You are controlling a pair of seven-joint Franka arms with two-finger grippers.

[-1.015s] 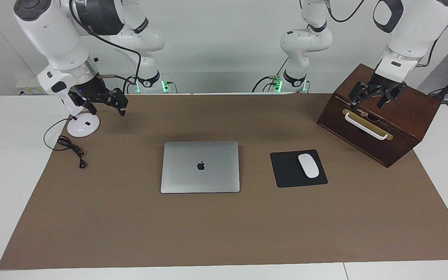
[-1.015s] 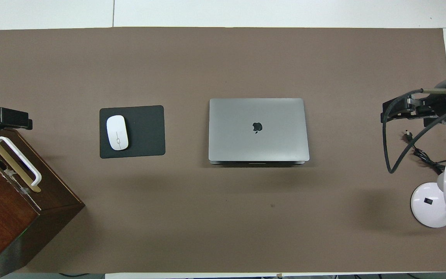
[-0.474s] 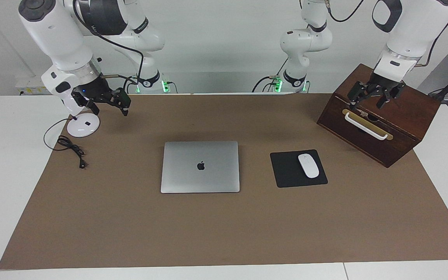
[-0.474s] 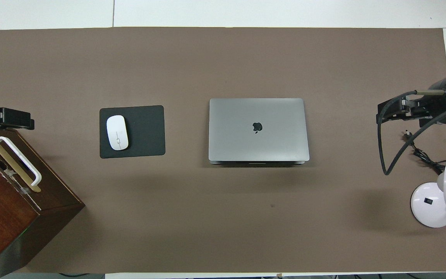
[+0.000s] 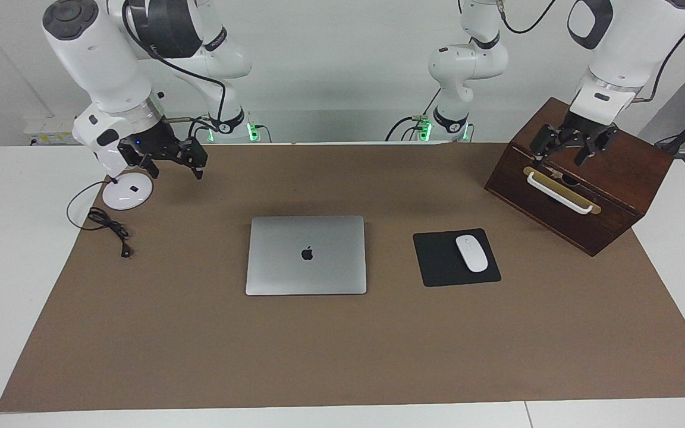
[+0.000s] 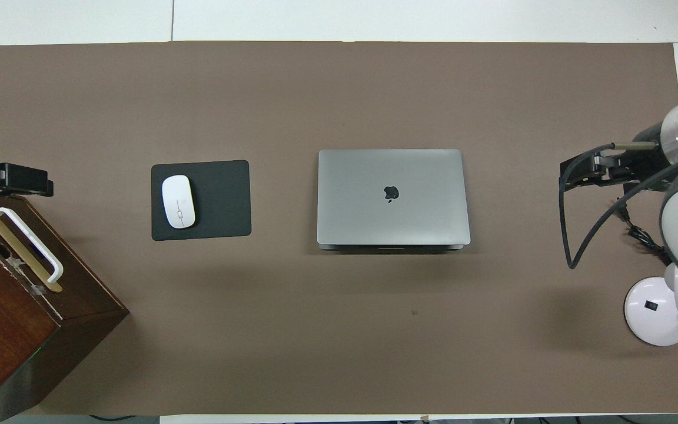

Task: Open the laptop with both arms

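While both sets of jaws are standing apart and holding nothing, the right gripper (image 5: pixel 177 159) is hanging over the brown mat (image 5: pixel 319 356) at the right arm's end of the table, with its fingers pointing down and touching nothing. Read on the facing view as a clock face, the laptop (image 5: pixel 305 264) is lying at about four o'clock from that gripper and well apart from it. The left gripper (image 5: pixel 568 150) is hovering over the top of the wooden box (image 5: pixel 622 178), just above the box's white handle (image 5: pixel 558 192); whether a fingertip is touching the box cannot be told. From this gripper the laptop is lying at about eight o'clock in the same view, again well apart. The laptop is sitting shut and flat near the middle of the mat, logo up. A black mouse pad (image 5: pixel 437 261) carrying a white mouse (image 5: pixel 471 253) is lying between the laptop and the box. At about seven o'clock from the right gripper, a round white lamp base (image 5: pixel 127 192) and a coiled black cable (image 5: pixel 107 226) are resting.
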